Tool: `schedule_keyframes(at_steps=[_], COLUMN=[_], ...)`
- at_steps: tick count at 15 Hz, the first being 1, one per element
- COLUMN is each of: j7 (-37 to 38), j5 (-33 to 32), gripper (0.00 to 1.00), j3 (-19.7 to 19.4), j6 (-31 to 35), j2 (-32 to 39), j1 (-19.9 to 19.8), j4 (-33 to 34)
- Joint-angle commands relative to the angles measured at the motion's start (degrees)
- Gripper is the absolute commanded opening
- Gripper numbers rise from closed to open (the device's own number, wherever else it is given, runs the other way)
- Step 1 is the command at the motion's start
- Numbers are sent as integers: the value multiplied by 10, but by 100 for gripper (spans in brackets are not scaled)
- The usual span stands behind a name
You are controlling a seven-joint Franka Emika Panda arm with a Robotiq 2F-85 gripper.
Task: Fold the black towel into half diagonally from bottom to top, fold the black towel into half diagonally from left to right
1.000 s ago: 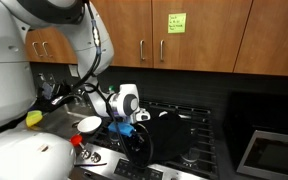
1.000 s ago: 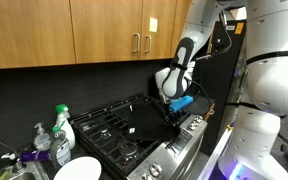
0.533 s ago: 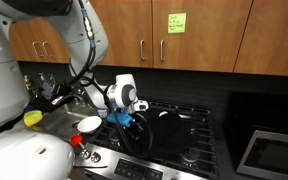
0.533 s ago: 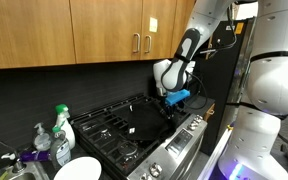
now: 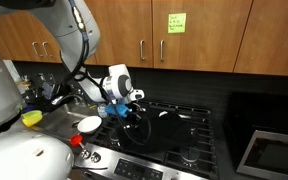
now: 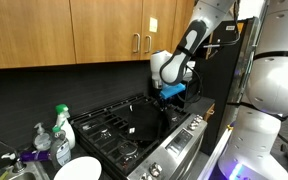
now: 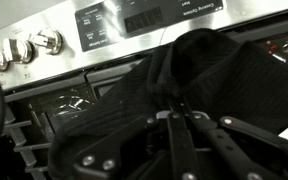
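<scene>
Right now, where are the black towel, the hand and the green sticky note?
black towel [image 7: 219, 75], wrist view, on its bunched upper fold.
hand [image 7: 180, 112], wrist view, where its fingertips meet on the cloth.
green sticky note [image 5: 176, 21], in an exterior view, middle of the paper.

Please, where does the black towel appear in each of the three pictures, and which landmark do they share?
In an exterior view: the black towel hangs near the centre, under the pincer.
In an exterior view: the towel lies right of centre, below the pincer.
Wrist view: it fills the middle, pinched in the shut pincer.
Shared landmark: the stove's steel front panel.
</scene>
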Motion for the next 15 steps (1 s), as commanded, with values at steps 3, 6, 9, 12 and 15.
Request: schedule_keyframes(at_steps=[3, 6, 9, 12, 15], j7=[51, 89, 109, 112, 109], j5=[-37, -88, -123, -145, -152], gripper=[1, 1, 1, 1, 1], j3=[50, 70, 75, 68, 58], j6=[6, 8, 0, -5, -21], j2=[-40, -18, 24, 70, 118], j1=[-24, -29, -29, -21, -8], j4=[4, 33, 77, 120, 177])
